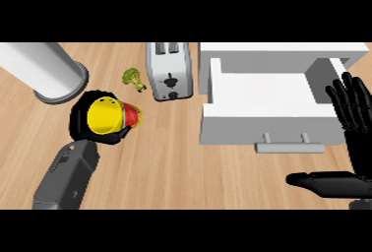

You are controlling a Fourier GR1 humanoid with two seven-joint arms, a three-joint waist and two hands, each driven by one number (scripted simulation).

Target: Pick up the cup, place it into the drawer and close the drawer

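The grey left forearm [67,176] is coming up from the lower left edge of the head view, and the left hand [85,119] at its end is curling its black fingers round the cup [110,114], clamping it from the side. The cup is yellow inside with a red outer wall, and it is lying tilted so that its open mouth is facing up toward the camera; it is showing over the bare wooden counter [167,162], left of the drawer [265,106] and well apart from it. At the lower right the right hand [356,128] is resting open, its fingers standing straight and spread along the right edge of the view, its thumb [320,181] sticking out to the left below the drawer's front. The white drawer is standing pulled open, its pale inside showing bare, with a grey handle [288,145] running along its near face. Just left of the drawer a silver toaster [169,71] is lying lengthwise, its two slots at the far end. A small piece of broccoli [133,78] is sitting just beside the toaster on its left. Further left, a large white cylinder with a grey rim [45,69] is leaning into the upper left corner, close above the cup-holding hand.
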